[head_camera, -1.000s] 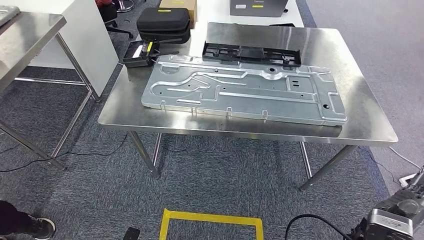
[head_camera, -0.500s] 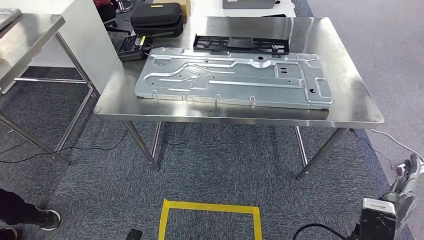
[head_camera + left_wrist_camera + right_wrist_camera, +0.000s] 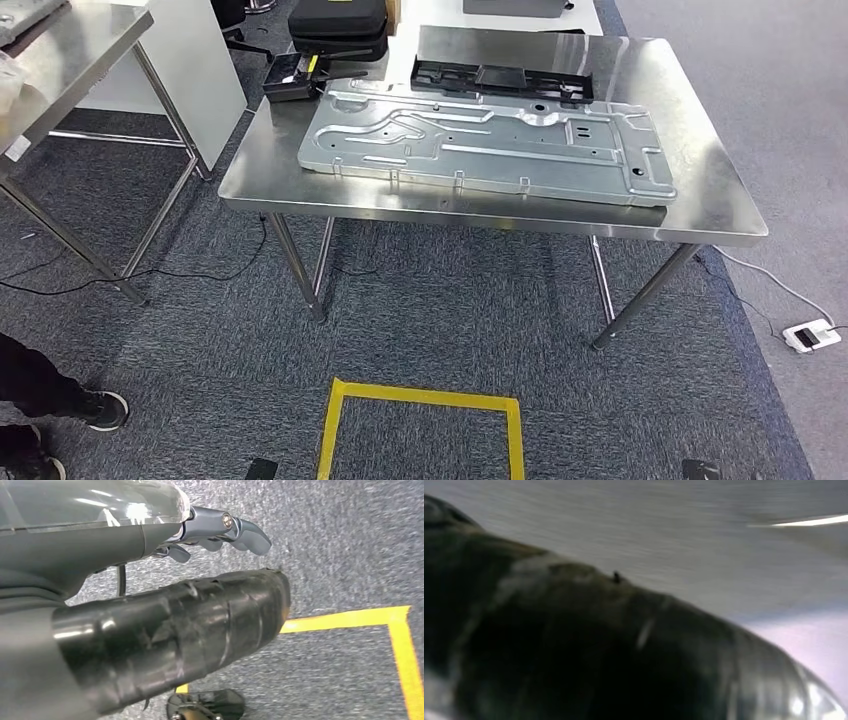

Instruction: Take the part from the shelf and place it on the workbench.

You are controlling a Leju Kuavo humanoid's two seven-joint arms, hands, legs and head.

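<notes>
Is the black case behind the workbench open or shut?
Shut: the black case shows its lid down, zipper seam closed all round, beyond the workbench.

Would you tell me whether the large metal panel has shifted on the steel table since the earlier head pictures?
No. The metal panel lies as before against the black plastic part and the steel table edges; the whole picture shifted, so the camera moved.

Right wrist view: a black-taped arm section is a dark blur (no fingers in view), cut off by edges.
</notes>
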